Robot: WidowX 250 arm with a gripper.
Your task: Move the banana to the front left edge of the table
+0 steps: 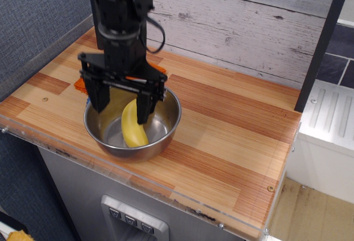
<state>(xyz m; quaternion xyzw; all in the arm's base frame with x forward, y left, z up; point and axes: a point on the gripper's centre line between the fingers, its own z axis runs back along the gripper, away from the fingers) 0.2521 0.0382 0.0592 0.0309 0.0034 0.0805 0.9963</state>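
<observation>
End effector [123,101] spread wide straddles the smooth, curved yellow banana [132,127] lying in a steel bowl [160,133].

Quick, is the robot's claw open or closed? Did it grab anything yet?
Gripper: open, fingers spread over the round steel bowl, holding nothing; the yellow plastic banana lies in the bowl.

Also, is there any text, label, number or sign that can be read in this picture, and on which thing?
None can be read: the banana, bowl, table and gripper carry no visible text.
The three buttons below the table: any marks are too small to read.
</observation>
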